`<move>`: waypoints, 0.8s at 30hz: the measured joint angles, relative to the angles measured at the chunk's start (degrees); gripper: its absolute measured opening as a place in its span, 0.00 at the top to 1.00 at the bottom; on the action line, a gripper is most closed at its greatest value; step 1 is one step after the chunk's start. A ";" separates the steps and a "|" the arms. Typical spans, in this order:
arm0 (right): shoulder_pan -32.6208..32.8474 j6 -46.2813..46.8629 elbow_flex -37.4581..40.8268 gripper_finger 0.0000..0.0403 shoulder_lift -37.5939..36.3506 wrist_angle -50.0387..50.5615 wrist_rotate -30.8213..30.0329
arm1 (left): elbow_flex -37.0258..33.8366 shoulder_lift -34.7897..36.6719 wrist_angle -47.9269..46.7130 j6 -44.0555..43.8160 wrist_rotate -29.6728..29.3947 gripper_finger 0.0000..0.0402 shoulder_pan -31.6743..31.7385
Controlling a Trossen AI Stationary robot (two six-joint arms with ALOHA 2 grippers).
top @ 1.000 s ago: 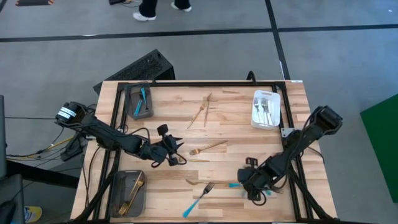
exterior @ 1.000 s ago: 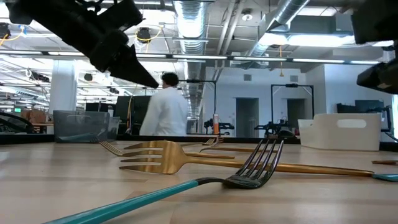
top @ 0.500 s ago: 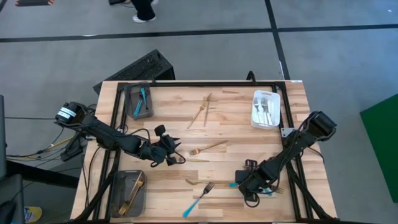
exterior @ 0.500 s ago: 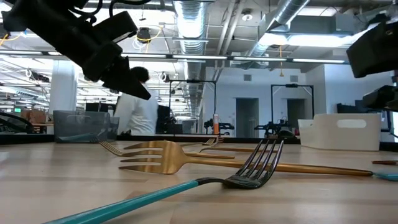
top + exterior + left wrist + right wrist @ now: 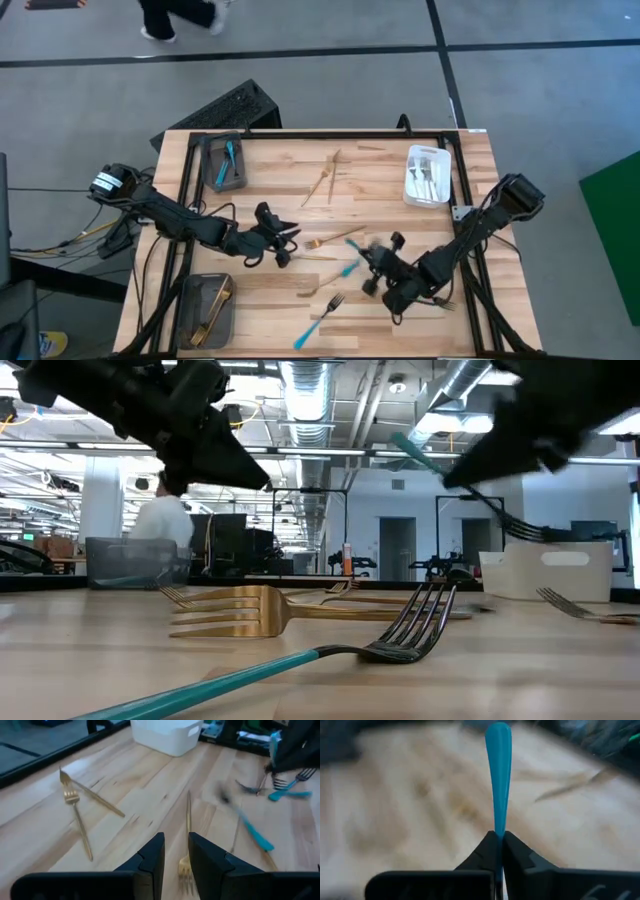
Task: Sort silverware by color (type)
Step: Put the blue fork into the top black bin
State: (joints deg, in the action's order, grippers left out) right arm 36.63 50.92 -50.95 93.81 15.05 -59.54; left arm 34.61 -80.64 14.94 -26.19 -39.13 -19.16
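Observation:
My right gripper (image 5: 374, 268) is shut on a turquoise-handled fork (image 5: 350, 267) above the table's middle, right of centre. In the low view the handle (image 5: 408, 447) sticks up and out on one side and the tines (image 5: 522, 526) on the other. My left gripper (image 5: 284, 246) hovers open, its fingers a little apart, above the tine end of a gold fork (image 5: 187, 845) that lies flat on the wood. Another turquoise-handled fork (image 5: 320, 320) lies flat near the front edge. Two gold utensils (image 5: 325, 178) lie crossed at the far middle. My right gripper pinches the fork between its two fingers, partway along the turquoise handle (image 5: 499, 826). The handle's free end (image 5: 498, 735) points straight out past the fingertips. The fork is lifted clear of the table and tilted, handle end higher than the tines.
A grey tray (image 5: 212, 150) with turquoise-handled pieces stands at the far left, a grey tray (image 5: 190, 300) with gold pieces at the near left, and a white tray (image 5: 445, 160) with silver forks at the far right. More forks (image 5: 286, 784) lie by the right arm. A person walks beyond the table.
My right gripper has shut on the turquoise-handled fork near the table's front right, lifted it clear and swung it up and toward the table's middle, fast enough to blur. My left gripper has turned a little, almost in place.

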 joint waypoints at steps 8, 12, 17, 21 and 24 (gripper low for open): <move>-5.15 -16.71 -0.01 0.93 0.03 -20.24 -1.40 | 0.00 -0.02 9.76 6.31 -0.13 0.81 0.02; -7.72 -25.11 -0.01 0.93 0.18 -29.58 2.67 | 0.00 -0.02 16.86 13.42 3.69 0.81 0.02; -9.69 -33.29 -0.01 0.93 0.16 -37.73 7.43 | 0.02 -0.02 22.54 18.07 7.44 0.80 0.10; -11.43 -37.24 -0.03 0.93 0.29 -41.32 12.23 | 0.02 -0.04 24.31 18.38 8.07 0.74 0.83; -12.40 -37.42 -0.03 0.93 0.29 -41.53 13.17 | 0.02 -0.04 26.18 18.38 11.46 0.68 1.83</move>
State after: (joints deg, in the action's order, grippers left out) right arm 24.23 13.50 -50.98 94.11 -26.48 -46.37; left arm 34.63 -80.68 41.12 -7.81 -27.67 -17.33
